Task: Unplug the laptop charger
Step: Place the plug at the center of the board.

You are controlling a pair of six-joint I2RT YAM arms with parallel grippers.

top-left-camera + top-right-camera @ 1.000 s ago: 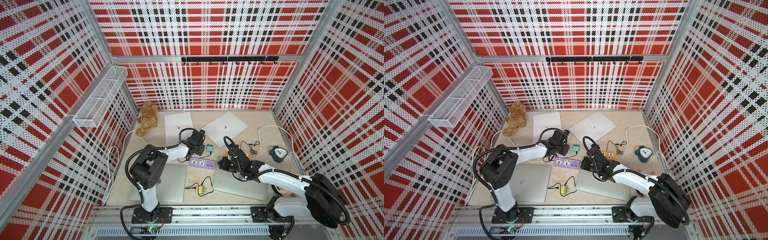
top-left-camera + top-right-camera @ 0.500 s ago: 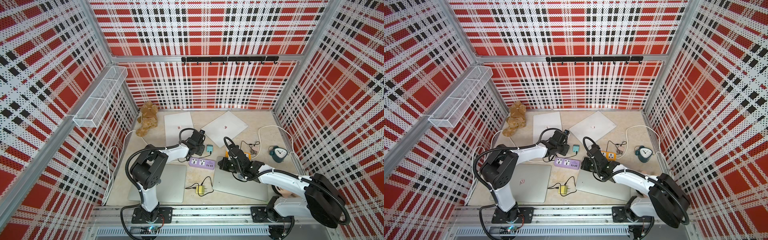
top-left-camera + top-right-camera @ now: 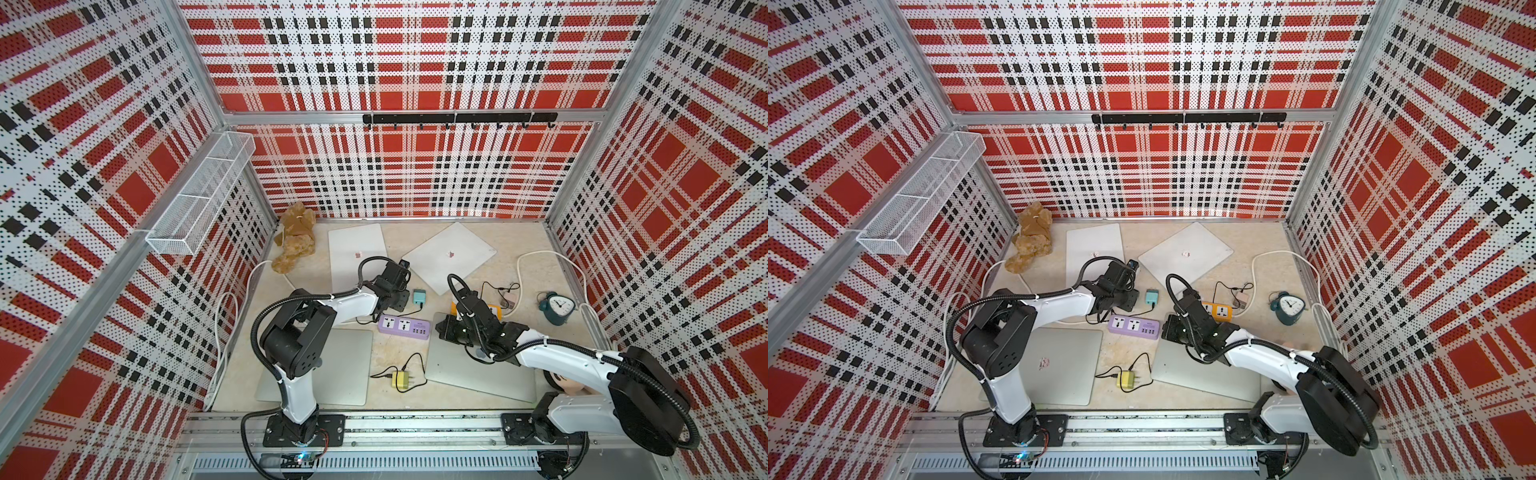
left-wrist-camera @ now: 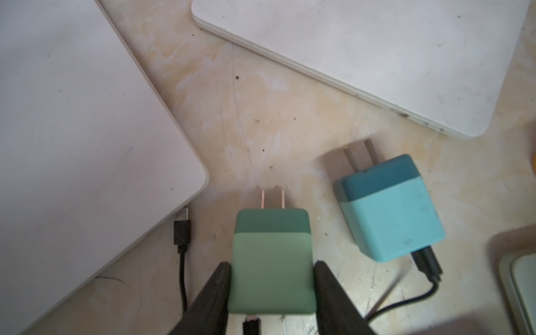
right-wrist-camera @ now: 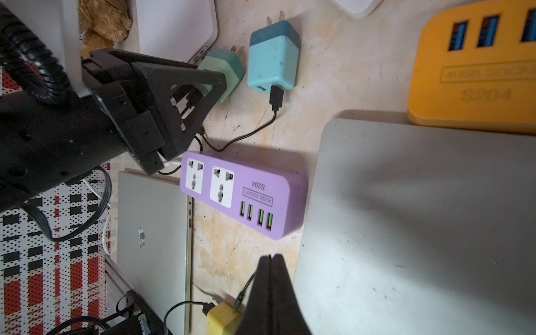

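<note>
Green charger (image 4: 271,246) | looks light, rigid, slick plastic | left gripper (image 4: 271,264) jaws clamped on flat sides | right gripper (image 5: 270,259) jaws together

A robot test cell is seen: perforated plaid panels (image 3: 415,62) are framed in aluminium profile (image 3: 291,118), and two arm bases (image 3: 297,430) are bolted to a slotted rail (image 3: 415,424). A wire basket (image 3: 199,195) and hook bar (image 3: 457,118) are mounted on the panels; closed laptops (image 3: 357,249) and a purple power strip (image 3: 404,327) are laid around the left gripper (image 4: 271,264).
</note>
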